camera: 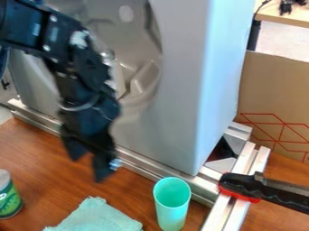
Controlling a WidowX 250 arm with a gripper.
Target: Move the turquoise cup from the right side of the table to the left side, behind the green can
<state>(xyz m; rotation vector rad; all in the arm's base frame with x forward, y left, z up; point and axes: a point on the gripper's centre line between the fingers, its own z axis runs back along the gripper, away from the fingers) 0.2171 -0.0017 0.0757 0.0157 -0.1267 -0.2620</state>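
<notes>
The gripper hangs open over the wooden tabletop, in front of the grey appliance, its two fingers apart with nothing between them. Lower right of it, a teal cup stands upright near the metal rail. A light teal cloth lies crumpled below the gripper at the bottom edge. At the left edge stands a green can with a silvery upper part, partly cut off by the view.
A large grey appliance with a rounded recess rises behind the gripper. Metal rails run along its base. On the right, a black and red clamp crosses a rail. Behind it are a cardboard panel and a light table.
</notes>
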